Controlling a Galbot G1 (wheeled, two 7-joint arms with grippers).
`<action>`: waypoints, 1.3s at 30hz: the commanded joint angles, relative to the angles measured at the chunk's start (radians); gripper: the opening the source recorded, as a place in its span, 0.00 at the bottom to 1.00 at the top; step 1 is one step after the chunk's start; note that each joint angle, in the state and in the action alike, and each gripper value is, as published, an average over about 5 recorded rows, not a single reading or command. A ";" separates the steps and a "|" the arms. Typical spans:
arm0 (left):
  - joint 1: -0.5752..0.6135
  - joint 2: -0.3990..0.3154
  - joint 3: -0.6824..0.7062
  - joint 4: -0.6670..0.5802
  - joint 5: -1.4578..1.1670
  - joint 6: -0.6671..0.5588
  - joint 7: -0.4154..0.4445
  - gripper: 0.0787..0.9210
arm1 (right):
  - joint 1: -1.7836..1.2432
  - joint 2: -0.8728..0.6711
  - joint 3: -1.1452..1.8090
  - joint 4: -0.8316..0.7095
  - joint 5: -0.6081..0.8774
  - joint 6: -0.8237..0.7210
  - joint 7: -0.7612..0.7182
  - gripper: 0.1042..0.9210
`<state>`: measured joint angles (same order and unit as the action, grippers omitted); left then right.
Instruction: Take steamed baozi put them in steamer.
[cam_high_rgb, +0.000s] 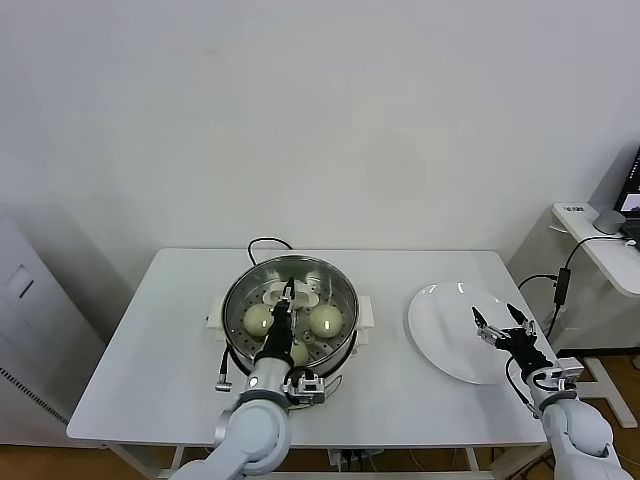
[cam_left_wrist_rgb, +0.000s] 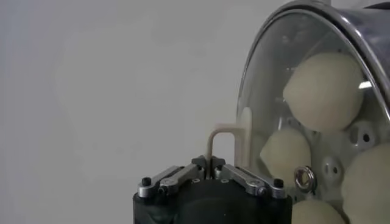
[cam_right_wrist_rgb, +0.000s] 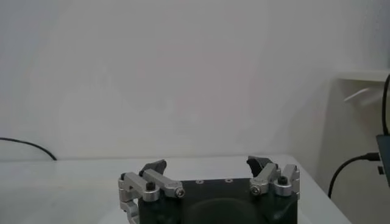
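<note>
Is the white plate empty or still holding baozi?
Empty: the plate shows bare white in the head view; buns sit in the steamer.

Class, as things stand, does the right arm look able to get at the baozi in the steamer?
Probably not. A glass lid covers the steamer, with the left gripper shut on its handle above the baozi. The right gripper hangs open over the white plate, well off to the side.
</note>
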<state>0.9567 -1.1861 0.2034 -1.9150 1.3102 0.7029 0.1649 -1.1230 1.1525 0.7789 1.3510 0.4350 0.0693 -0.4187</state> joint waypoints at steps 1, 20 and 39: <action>0.070 0.021 -0.052 -0.092 -0.106 -0.021 -0.021 0.13 | -0.003 0.002 0.003 -0.001 0.000 0.002 -0.005 0.88; 0.184 0.084 -0.662 -0.369 -1.816 -0.344 -0.169 0.78 | -0.014 0.017 -0.002 0.045 0.007 -0.031 0.036 0.88; 0.247 0.151 -0.882 0.184 -1.814 -0.369 -0.158 0.88 | -0.066 0.039 0.015 0.170 -0.028 -0.069 0.113 0.88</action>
<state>1.1809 -1.0597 -0.5507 -2.0031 -0.3215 0.3959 0.0092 -1.1724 1.1816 0.7811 1.4589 0.4168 0.0306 -0.3309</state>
